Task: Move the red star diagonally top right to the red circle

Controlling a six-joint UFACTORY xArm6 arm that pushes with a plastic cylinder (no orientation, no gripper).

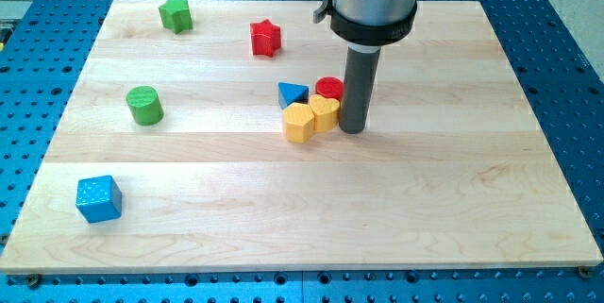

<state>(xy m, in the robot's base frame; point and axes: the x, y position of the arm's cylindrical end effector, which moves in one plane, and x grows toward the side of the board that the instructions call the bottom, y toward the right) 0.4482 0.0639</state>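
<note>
1. Starting at the view's left, down near the bottom corner: a blue cube [98, 198] sits alone on the pale wooden bench [377, 209].
2. Up from there, a green cylinder [144, 105] stands upright at mid-height, and further toward the top a green star-like block [176, 14] sits near the bench's far edge.
3. Moving along the top, here is the red star [266, 38], on its own, up and to the left of the central cluster and apart from it.
4. Now the cluster in the middle: a blue triangle [292, 93] at its left, a yellow hexagonal block [299, 123] below it, and a second yellow block [324, 111] pressed against that one's right side.
5. Tucked behind the second yellow block, the red circle [329, 86] peeks out, partly hidden by the rod.
6. And the arm: its grey housing drops in from the view's top, the dark rod hanging straight and vertical, my tip [352, 130] planted on the bench just right of the yellow blocks, seemingly touching the nearer one.
7. There are no jaws here, just the plain rod.
</note>
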